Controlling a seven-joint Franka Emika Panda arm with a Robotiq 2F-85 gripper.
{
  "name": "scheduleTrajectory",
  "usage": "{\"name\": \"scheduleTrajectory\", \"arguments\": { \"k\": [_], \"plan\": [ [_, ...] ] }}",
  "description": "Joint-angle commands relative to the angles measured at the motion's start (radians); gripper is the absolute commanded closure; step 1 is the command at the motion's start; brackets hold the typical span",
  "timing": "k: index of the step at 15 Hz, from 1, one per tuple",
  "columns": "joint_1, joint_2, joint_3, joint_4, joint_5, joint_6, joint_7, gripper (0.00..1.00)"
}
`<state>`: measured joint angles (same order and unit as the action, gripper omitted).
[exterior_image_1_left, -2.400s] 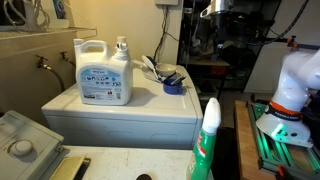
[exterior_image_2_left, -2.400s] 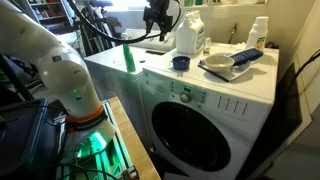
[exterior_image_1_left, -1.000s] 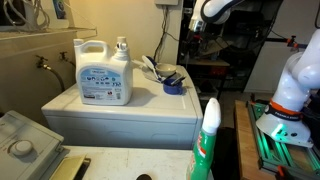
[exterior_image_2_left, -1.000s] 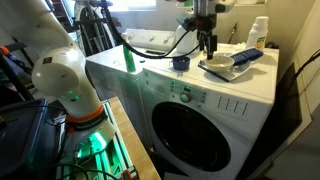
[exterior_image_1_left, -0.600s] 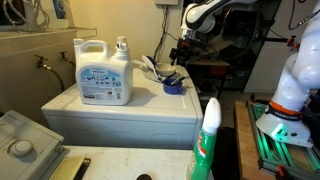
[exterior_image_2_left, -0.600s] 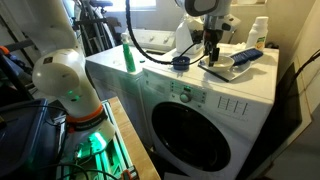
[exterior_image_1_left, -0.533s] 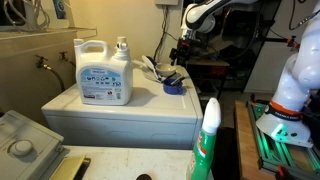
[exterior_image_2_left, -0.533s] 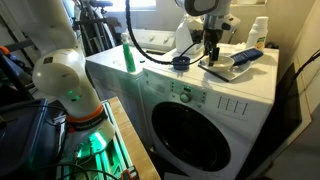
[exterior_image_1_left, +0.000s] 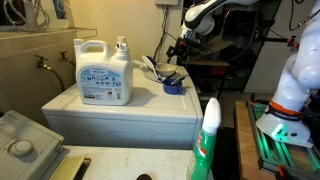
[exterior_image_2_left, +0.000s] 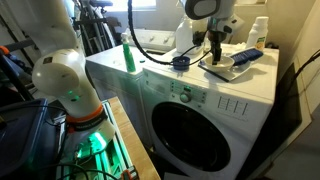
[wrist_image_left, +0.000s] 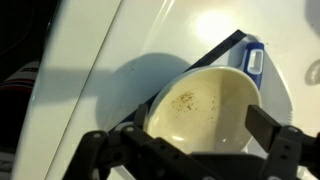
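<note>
My gripper (exterior_image_2_left: 214, 54) hangs open just above a cream bowl (exterior_image_2_left: 222, 61) on top of the white washing machine (exterior_image_2_left: 160, 78). In the wrist view the bowl (wrist_image_left: 205, 105) fills the middle, with brown specks inside, and my two black fingers (wrist_image_left: 185, 140) stand apart on either side of it, holding nothing. A dark flat piece (wrist_image_left: 215, 52) lies under the bowl's far rim. In an exterior view the gripper (exterior_image_1_left: 177, 52) is above the bowl (exterior_image_1_left: 170, 72) and a blue cup (exterior_image_1_left: 173, 86).
A large white detergent jug (exterior_image_1_left: 103, 70) stands on the washer, and a small blue cup (exterior_image_2_left: 180, 62) sits next to the bowl. A green spray bottle (exterior_image_1_left: 207, 140) stands in front. White bottles (exterior_image_2_left: 259, 35) stand at the back. Another white machine (exterior_image_1_left: 22, 140) is beside the washer.
My gripper has swung across from my side of the washer and come down over the cream bowl. Nothing on the washer has moved.
</note>
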<state>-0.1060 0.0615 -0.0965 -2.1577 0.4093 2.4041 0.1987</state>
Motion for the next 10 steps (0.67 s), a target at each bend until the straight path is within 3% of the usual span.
{"name": "scheduleTrajectory", "arguments": {
  "k": [1,4,5,6,10],
  "plan": [
    [-0.018,0.036,-0.015,0.002,0.061,0.054,0.036,0.0],
    [-0.028,0.056,-0.024,0.008,0.061,0.032,0.06,0.0],
    [-0.029,0.068,-0.023,0.015,0.057,0.027,0.063,0.06],
    [-0.026,0.082,-0.018,0.02,0.057,0.033,0.061,0.26],
    [-0.023,0.127,-0.006,0.037,0.064,0.035,0.053,0.58]
  ]
}}
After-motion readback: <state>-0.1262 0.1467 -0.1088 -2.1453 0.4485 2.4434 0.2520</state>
